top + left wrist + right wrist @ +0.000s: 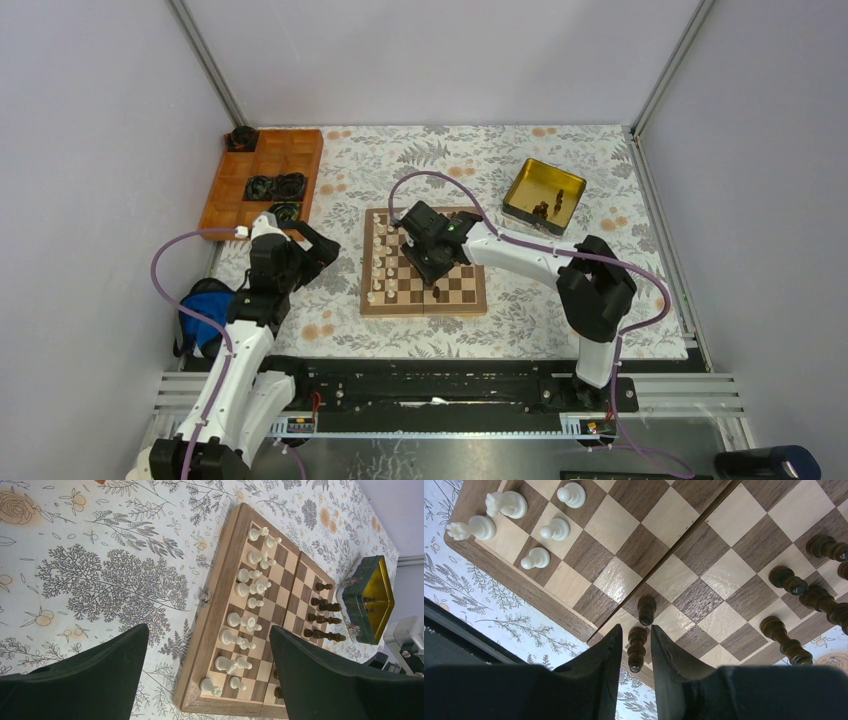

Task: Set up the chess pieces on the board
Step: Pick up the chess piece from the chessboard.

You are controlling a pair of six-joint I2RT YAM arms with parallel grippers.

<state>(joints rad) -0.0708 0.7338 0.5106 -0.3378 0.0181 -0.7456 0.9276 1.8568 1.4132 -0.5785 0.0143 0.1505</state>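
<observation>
Right wrist view: your right pincer (636,628) stands narrowly apart around a dark brown turned wooden chessman (637,650) on the square wooden chessboard (589,555), at its edge row. Cream-white chessmen (555,529) look fully ranked. Several dark ones (541,209) sit in the green gold-lined tin (520,185), so you are partway. Left pincer (207,630) gapes wide, empty.

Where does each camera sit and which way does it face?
Top external: above and behind the bases, looking down at the board; left arm and right arm show.
Left wrist: left of the board, facing across it; open fingers at bottom.
Right wrist: low over the board's edge; fingers flank a dark piece.
Shared: both wrist views show the cream pieces.
</observation>
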